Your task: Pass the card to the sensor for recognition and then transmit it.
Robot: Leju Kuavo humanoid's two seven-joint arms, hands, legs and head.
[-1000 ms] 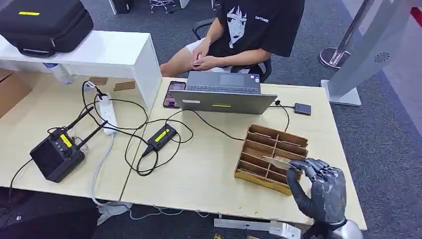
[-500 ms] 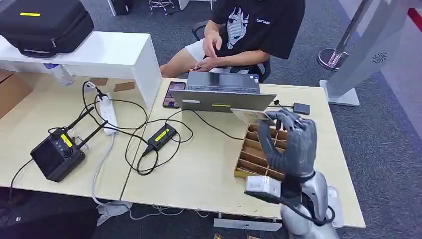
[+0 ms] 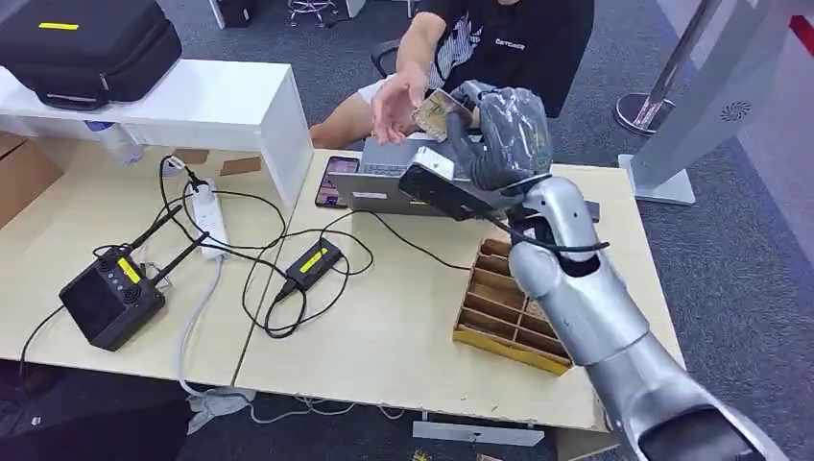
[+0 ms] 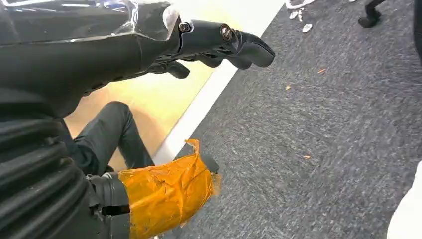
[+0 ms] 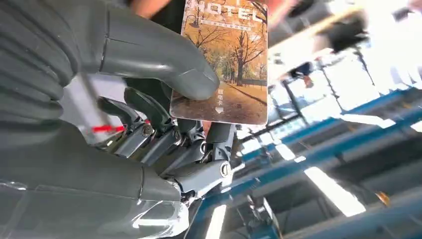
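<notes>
While its silver arm reaches up and forward over the pale wooden table [image 3: 403, 327], the robot's right hand [image 3: 499, 120] grips a rectangular hotel key card printed with autumn trees [image 5: 226, 59], the thick grey thumb [image 5: 164, 62] pressed on the card's printed face and the darker fingers [image 5: 164, 132] curled behind it. Most of the card stands out past the thumb, away from the palm, and in the head view its far end [image 3: 437, 113] points toward a seated person's raised open hand [image 3: 395, 96], which hovers just beside it; whether the two touch cannot be told. Below and nearer the robot than the right hand lie a grey laptop [image 3: 384, 182] and a slotted wooden card tray [image 3: 499, 322]. The left hand [image 4: 199, 42] hangs over grey carpet [image 4: 318, 139], its dark fingers loosely bent with nothing in them.
</notes>
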